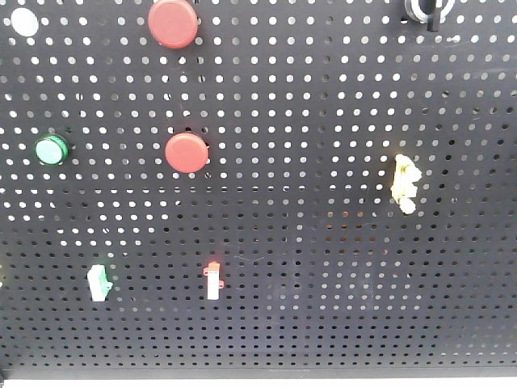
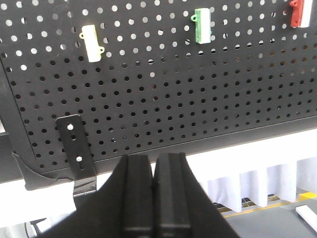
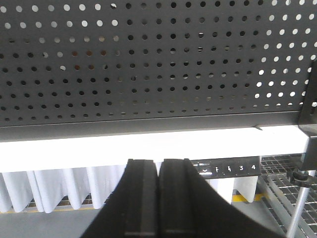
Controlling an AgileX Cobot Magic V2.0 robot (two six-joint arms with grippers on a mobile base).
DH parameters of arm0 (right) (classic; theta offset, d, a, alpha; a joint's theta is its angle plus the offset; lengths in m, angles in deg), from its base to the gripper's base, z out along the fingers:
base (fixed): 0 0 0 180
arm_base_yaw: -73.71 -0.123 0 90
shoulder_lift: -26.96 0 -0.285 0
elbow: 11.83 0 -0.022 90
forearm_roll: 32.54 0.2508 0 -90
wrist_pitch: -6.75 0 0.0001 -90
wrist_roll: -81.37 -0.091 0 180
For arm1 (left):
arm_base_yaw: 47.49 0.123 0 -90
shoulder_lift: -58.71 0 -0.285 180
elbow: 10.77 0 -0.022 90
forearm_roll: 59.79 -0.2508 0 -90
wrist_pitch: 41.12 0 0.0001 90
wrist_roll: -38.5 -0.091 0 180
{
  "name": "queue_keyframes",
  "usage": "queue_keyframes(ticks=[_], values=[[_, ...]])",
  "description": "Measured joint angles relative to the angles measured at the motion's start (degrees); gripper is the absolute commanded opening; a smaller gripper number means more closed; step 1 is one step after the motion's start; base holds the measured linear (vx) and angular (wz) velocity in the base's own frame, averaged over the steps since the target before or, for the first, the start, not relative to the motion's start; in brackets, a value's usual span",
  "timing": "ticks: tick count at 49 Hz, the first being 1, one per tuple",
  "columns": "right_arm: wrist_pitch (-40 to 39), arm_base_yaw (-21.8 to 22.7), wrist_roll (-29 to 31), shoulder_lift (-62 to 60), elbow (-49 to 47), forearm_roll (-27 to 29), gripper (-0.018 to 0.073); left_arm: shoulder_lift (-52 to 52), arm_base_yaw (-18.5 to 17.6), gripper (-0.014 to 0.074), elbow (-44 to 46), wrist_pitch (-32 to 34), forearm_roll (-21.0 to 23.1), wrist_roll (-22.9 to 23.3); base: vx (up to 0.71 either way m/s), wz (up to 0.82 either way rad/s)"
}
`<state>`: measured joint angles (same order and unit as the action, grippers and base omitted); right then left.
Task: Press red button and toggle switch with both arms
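Black board point(image 1: 323, 323) is seen filling the front view, and no arm is caught in front of it. Two red buttons are mounted on it: the upper button point(image 1: 173, 22) at the top edge and the lower button point(image 1: 187, 152) almost straight beneath. A green button point(image 1: 51, 150) is set level with the lower one. Further down, a green switch point(image 1: 98, 283) and a red switch point(image 1: 212, 280) are fixed in a row, well apart. Which red button and which switch are meant cannot be told.

From the left wrist, the left fingers point(image 2: 137, 193) are shown pressed together with nothing held, below the board's bottom edge and near a bracket point(image 2: 75, 144). A cream switch point(image 2: 92, 43), the green switch and the red switch are lined up above them. From the right wrist, the right fingers point(image 3: 142, 198) are likewise shut on nothing. They are held below the board's rim, with only bare perforated metal ahead. A keypad point(image 3: 228, 168) is tucked under the white table point(image 3: 74, 146) edge.

The approach is judged to be the step in hand, with neither the press nor the toggle done. Next, both arms must be lifted and driven forward to the board, where the closed fingertips can be used as a blunt poker. One pair is to be squared on a red button's face and pushed straight in. The other is to be brought against a switch lever from the side it must be flipped from. The targets are small and the fingers bulky, so a neighbouring part could be knocked if the aim is off.
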<state>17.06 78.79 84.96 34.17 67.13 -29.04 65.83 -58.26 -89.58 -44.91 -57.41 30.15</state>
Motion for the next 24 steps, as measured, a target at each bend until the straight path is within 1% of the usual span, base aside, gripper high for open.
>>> queue_keyframes(ticks=[15, 19, 24], values=[[-0.11, 0.00, 0.00, 0.00, 0.00, 0.06, -0.0003, 0.00, 0.00, 0.0001, 0.00, 0.87, 0.00, 0.00, 0.00, 0.00], [-1.84, 0.00, 0.00, 0.00, 0.04, 0.06, -0.0003, 0.00, 0.00, 0.0001, 0.00, 4.11, 0.00, 0.00, 0.00, 0.00], [-9.15, 0.00, -0.53, 0.00, 0.11, 0.22, -0.0003, 0.00, 0.00, 0.0001, 0.00, 11.13, 0.00, 0.56, 0.00, 0.00]])
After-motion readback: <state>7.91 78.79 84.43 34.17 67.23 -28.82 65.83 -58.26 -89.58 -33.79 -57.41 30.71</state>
